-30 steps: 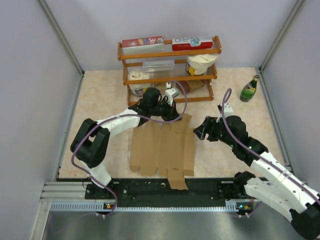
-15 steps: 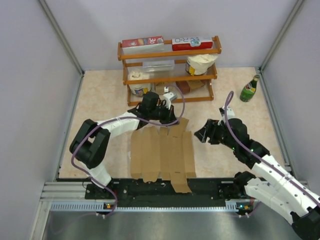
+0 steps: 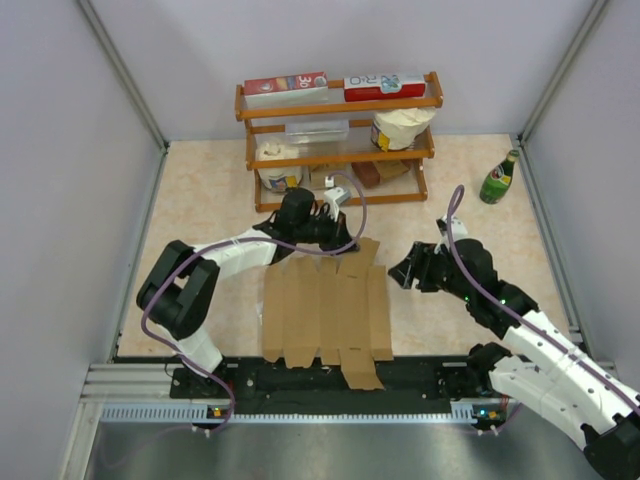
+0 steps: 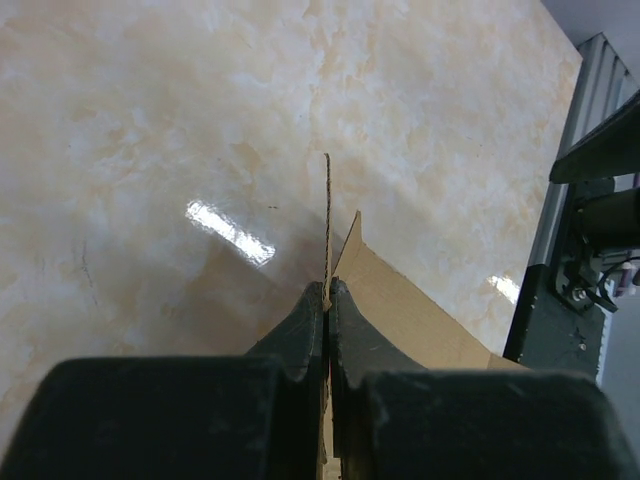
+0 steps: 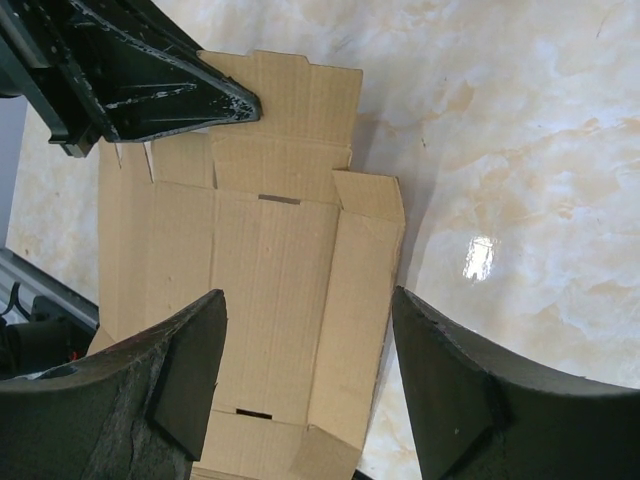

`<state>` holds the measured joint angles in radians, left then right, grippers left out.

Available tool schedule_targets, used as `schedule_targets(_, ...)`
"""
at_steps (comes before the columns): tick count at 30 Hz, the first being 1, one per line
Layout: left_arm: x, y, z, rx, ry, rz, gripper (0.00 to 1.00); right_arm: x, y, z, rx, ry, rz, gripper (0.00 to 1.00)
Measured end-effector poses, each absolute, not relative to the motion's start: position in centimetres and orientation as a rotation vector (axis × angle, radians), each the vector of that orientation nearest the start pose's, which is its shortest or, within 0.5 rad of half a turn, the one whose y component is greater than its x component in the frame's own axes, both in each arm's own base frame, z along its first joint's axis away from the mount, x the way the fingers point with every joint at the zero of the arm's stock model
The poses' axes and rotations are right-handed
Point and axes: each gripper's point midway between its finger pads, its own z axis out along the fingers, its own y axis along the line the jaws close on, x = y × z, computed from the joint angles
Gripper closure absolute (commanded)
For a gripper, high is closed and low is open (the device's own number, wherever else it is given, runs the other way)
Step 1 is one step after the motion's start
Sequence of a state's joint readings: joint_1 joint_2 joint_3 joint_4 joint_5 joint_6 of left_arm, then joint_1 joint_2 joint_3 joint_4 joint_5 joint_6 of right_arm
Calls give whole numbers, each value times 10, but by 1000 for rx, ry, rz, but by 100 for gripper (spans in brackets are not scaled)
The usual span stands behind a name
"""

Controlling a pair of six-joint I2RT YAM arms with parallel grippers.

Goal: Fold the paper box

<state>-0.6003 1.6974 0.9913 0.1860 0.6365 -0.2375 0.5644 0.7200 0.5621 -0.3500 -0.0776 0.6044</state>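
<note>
Since a moment ago the paper box [image 3: 325,310] has slid a little toward the near edge of the tabletop [image 3: 200,220] and turned squarer to it, and the left gripper [image 3: 345,238] has drawn with it; the right gripper [image 3: 400,270] has hardly shifted. Now the box lies as a flat, creased brown sheet in the middle of the near half, its near flap reaching the tabletop's near edge. The left pincer is clamped tight on a far flap of the sheet, and its wrist view shows the thin cardboard edge standing upright between the closed fingers. The right pincer hangs just beside the sheet's right edge with its fingers spread wide and nothing between them; the flat cardboard shows below the gap.

Against the far edge stands a wooden shelf rack [image 3: 340,106]; on its top tier lie two red-and-white cartons [image 3: 285,85] side by side; on the middle tier sit a clear plastic tub [image 3: 316,129], whose contents I cannot make out, and a white bag [image 3: 402,125] at the right end; the lowest tier holds a round jar [image 3: 278,180] at the left and a small brown block [image 3: 370,172] toward the right. A green bottle [image 3: 499,178] stands upright near the far right corner, well apart from the rack.
</note>
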Motion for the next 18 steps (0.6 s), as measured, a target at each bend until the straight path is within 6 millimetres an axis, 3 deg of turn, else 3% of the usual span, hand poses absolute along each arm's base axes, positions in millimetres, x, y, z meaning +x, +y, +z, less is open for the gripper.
schedule_targets(9, 308, -339, 149, 751, 1956, -1299, 100, 215, 172, 155, 29, 2179, 738, 34)
schedule_targets(18, 324, -320, 164, 628, 1878, -1421, 100, 218, 172, 157, 26, 2165, 729, 32)
